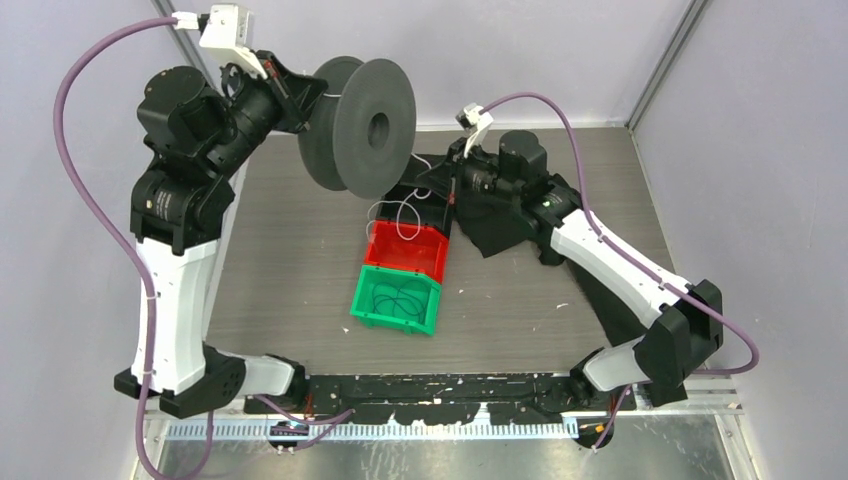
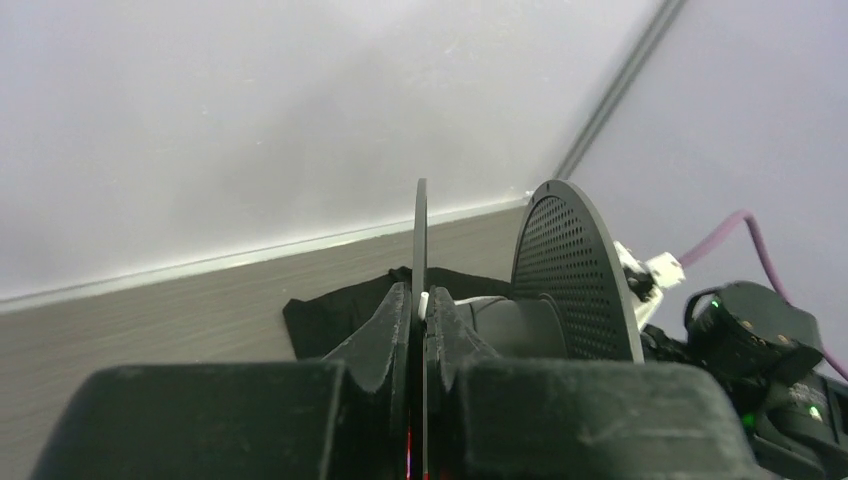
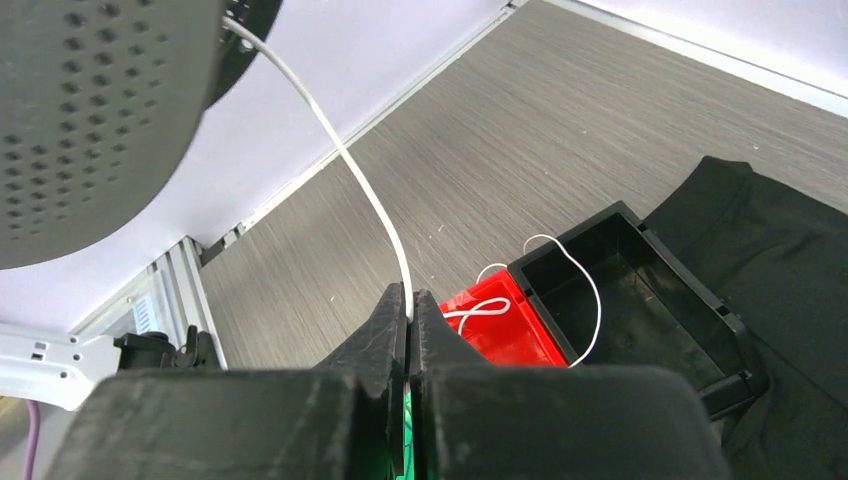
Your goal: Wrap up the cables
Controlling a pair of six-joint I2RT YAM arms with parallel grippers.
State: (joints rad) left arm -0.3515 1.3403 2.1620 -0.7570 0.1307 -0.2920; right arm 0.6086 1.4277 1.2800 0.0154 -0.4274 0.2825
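Observation:
My left gripper (image 1: 300, 100) (image 2: 420, 297) is raised at the back left, shut on the thin flange (image 2: 420, 230) of a large black spool (image 1: 360, 125); the second, perforated flange (image 2: 575, 270) shows beyond it. My right gripper (image 1: 445, 182) (image 3: 408, 300) is shut on the thin white cable (image 3: 340, 150), which runs up from the fingertips to the spool (image 3: 90, 120). The cable's loose end curls in loops in the red bin (image 1: 405, 250) (image 3: 500, 335) and over the black bin (image 3: 640, 300).
A green bin (image 1: 395, 300) with thin dark cable loops sits in front of the red bin; the black bin (image 1: 420, 205) sits behind it. A black cloth (image 1: 510, 225) (image 3: 780, 230) lies under the right arm. Grey walls enclose the table.

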